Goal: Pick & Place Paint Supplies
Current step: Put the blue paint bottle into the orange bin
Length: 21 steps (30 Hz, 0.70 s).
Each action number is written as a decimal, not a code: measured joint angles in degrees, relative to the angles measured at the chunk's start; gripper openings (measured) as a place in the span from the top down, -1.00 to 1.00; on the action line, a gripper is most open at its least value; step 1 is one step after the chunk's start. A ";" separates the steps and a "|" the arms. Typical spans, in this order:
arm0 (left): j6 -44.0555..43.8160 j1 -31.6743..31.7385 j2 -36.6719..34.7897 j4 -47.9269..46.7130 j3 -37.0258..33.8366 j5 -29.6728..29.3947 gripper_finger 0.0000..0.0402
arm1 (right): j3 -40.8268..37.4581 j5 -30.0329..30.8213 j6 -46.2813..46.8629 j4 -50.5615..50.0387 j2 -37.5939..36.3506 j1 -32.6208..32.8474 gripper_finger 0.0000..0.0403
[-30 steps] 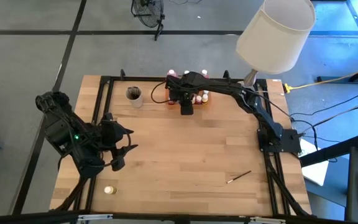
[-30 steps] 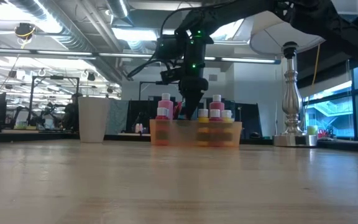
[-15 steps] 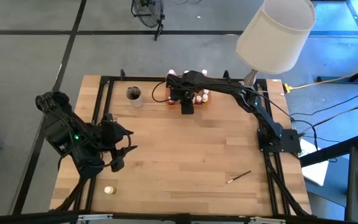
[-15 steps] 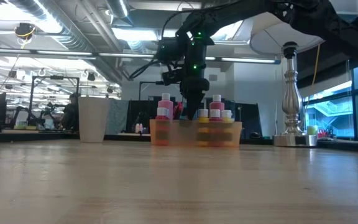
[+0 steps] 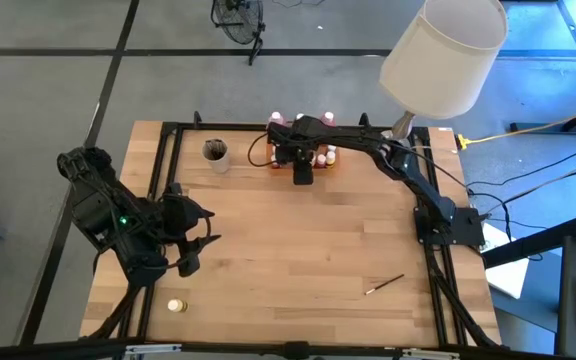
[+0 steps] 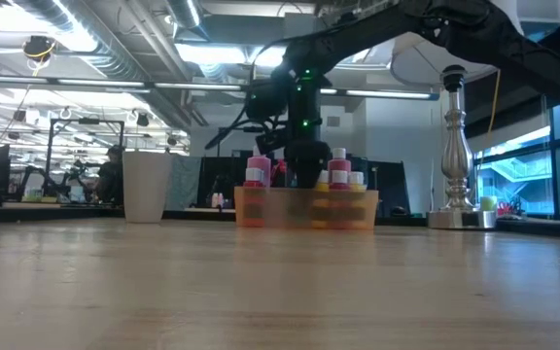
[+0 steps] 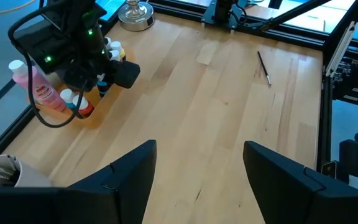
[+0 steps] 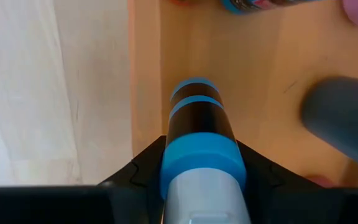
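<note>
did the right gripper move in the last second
Yes. In the low view the right gripper has come down toward the orange tray, holding a blue-banded tube.

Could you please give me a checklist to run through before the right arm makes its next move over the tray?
1. Right tool closed on the dark blue-banded tube: ok.
2. Tube positioned over the orange tray, just inside its wall: ok.
3. Bare tray floor beneath the tube, with the grey bottle off to one side: ok.
4. Height of the tube above the tray floor: cannot tell.
5. Left tool open, empty and parked far from the tray: ok.
6. All supplies in the tray: not ok; a brush and a yellow-lidded pot lie on the table.
</note>
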 joint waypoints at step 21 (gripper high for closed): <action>1.09 0.00 0.00 0.00 0.00 0.00 -0.18 | -0.03 -0.13 -0.04 -0.13 0.06 0.03 0.25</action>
